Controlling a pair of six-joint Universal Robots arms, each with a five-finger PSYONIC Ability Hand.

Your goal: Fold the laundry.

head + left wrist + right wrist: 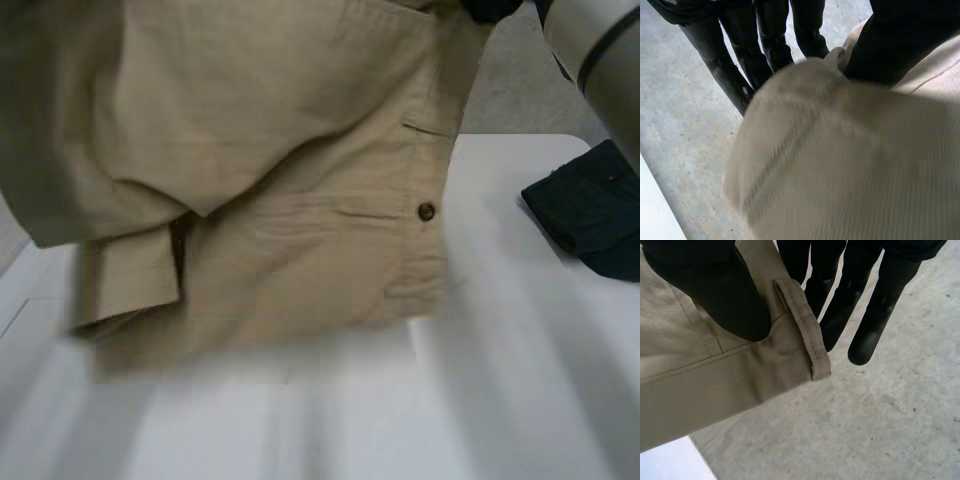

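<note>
Well, our left robot hand (770, 35) and right robot hand (715, 290) pinch the tan cotton pants (300, 200) up; no fold yet.

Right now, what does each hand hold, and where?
The beige garment: right hand pinches its waistband beside a belt loop; left hand pinches a bunched edge.

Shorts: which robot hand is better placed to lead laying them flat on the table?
Right, probably. The right robot hand pinches the shorts cleanly beside a belt loop; the left robot hand holds bunched cloth.
</note>
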